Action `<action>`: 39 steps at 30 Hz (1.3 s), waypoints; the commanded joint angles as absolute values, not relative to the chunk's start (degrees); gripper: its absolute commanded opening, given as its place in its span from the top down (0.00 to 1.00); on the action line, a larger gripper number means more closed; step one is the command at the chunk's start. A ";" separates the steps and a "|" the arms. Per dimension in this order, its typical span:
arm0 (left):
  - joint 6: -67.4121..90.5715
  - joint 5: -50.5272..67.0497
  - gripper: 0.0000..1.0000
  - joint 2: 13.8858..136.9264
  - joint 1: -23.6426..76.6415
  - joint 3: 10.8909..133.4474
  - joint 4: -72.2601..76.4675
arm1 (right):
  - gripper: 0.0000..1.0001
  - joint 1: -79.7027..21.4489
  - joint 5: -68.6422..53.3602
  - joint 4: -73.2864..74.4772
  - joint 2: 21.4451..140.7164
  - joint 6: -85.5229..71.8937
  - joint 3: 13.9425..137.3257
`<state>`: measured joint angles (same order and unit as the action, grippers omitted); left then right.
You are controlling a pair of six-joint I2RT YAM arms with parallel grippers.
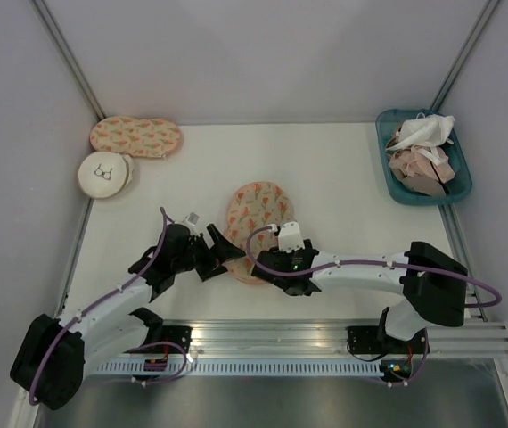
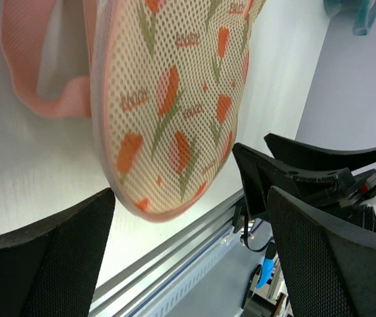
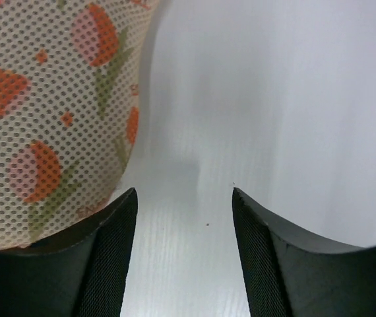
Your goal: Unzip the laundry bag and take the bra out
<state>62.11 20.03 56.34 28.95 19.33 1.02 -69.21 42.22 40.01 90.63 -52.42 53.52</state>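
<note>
From above, the arms hide the near end of the laundry bag [image 1: 259, 209]. The left gripper [image 2: 191, 191] and right gripper [image 3: 183, 191] jaws gape, released. I can't make out the zipper.

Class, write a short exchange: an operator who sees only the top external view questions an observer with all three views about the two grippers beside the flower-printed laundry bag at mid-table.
Operator: From above, the right arm hides its fingers. Is the left gripper holding the laundry bag?
Observer: No. The left wrist view shows it open, with the bag's rounded end just ahead of the gap, ungripped.
Operator: And the right gripper?
Observer: Its wrist view shows it open too, with bare table between its fingers and the bag's edge off to one side.
</note>
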 commanded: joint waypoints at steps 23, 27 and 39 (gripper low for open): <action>66.53 8.35 0.01 -2.17 28.74 20.99 -28.65 | 0.30 -70.05 30.59 28.48 103.70 -34.10 82.52; 64.61 8.44 0.01 -3.69 28.74 25.39 -31.20 | 0.31 -70.05 29.44 27.86 110.20 -33.66 87.44; 62.58 5.37 0.01 -3.96 28.74 34.27 -37.95 | 0.46 -68.73 35.16 33.13 123.21 -37.70 97.56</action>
<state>64.20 7.11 0.40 28.84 30.63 -35.14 -69.32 32.25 29.95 120.25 -35.73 95.55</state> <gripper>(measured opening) 0.991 0.550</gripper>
